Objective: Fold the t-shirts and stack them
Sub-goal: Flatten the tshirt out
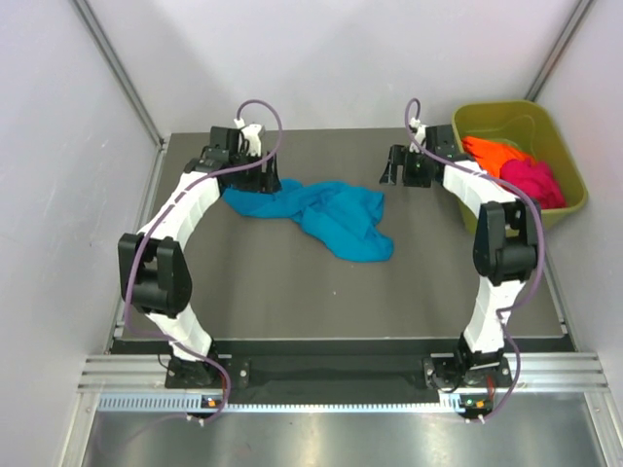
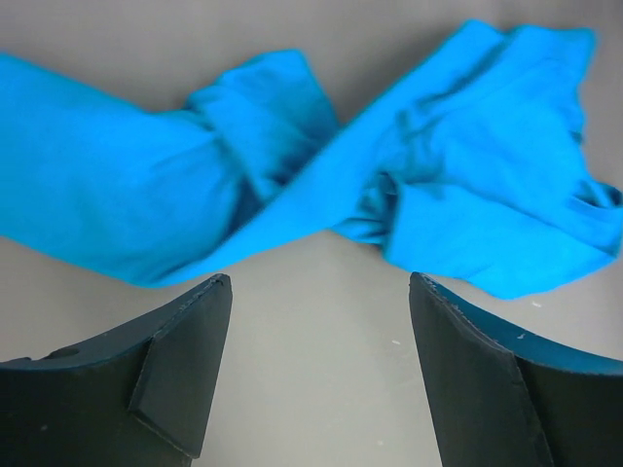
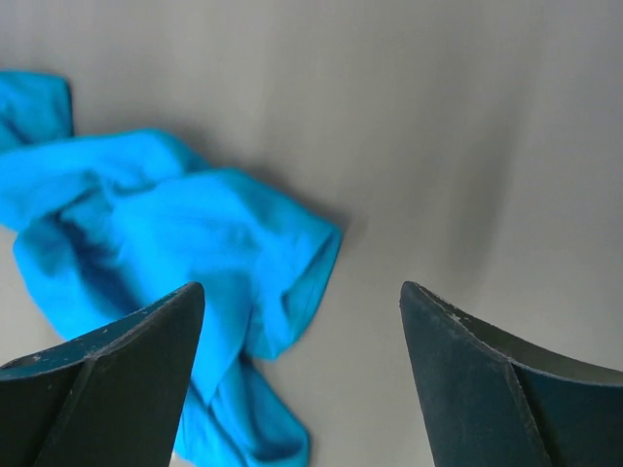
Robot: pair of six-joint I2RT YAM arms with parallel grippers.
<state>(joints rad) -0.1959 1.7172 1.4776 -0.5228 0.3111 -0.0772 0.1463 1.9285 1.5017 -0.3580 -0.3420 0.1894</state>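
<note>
A teal-blue t-shirt (image 1: 321,216) lies crumpled on the dark table, stretching from the back left toward the middle. It also shows in the left wrist view (image 2: 292,165) and in the right wrist view (image 3: 165,253). My left gripper (image 1: 255,180) is open and empty at the shirt's left end; bare table shows between its jaws (image 2: 319,292). My right gripper (image 1: 401,173) is open and empty, above the table just right of the shirt (image 3: 302,302). An orange shirt (image 1: 494,154) and a magenta-pink shirt (image 1: 533,181) lie bunched in the tub.
An olive-green plastic tub (image 1: 574,185) stands at the back right, on the table's corner. White walls enclose the table on three sides. A metal rail (image 1: 331,375) carries both arm bases at the near edge.
</note>
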